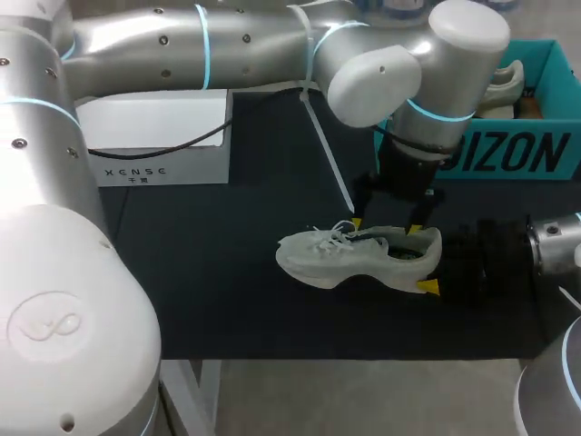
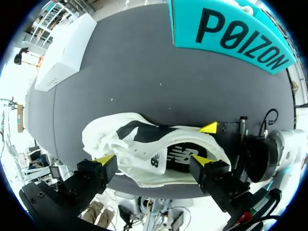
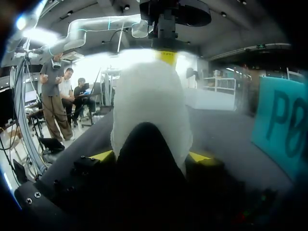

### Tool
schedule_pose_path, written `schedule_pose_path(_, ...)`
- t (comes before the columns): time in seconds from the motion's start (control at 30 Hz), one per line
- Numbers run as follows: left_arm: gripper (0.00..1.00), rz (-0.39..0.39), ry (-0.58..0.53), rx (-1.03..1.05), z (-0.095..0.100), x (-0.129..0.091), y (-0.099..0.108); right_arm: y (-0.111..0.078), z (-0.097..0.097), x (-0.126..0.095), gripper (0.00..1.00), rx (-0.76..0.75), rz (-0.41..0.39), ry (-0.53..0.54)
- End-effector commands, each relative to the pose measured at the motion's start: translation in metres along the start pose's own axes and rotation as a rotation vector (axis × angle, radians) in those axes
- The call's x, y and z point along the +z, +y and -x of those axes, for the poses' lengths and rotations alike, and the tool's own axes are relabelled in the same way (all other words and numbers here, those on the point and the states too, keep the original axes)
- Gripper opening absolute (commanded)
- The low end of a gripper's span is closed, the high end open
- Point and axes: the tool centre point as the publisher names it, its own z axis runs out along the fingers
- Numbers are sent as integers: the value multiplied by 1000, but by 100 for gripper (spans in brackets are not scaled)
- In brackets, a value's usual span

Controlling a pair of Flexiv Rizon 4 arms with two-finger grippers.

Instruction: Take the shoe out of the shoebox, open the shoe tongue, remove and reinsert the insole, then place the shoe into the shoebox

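The white shoe point(image 1: 349, 254) stands upright on the dark table point(image 1: 218, 282), in front of the teal shoebox point(image 1: 508, 154). The right hand point(image 1: 424, 260) is clenched on its heel, one yellow tip on each side. The left hand point(image 1: 386, 224) hangs over the shoe's opening with its fingers spread wide, released.

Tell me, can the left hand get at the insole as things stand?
Probably yes. The left hand sits open over the mouth of the shoe, with the dark insole exposed between its fingers; the right hand only grips the heel.
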Motion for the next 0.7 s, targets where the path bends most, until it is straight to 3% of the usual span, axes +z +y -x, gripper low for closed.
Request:
schedule_pose_path(0.03,100,6,-37,-2,-9,4,1,-5,0,5,0,1,-3,0)
schedule_pose_path(0.7,100,56,-105,-25,3,35,5,-5,0,5,0,1,-3,0)
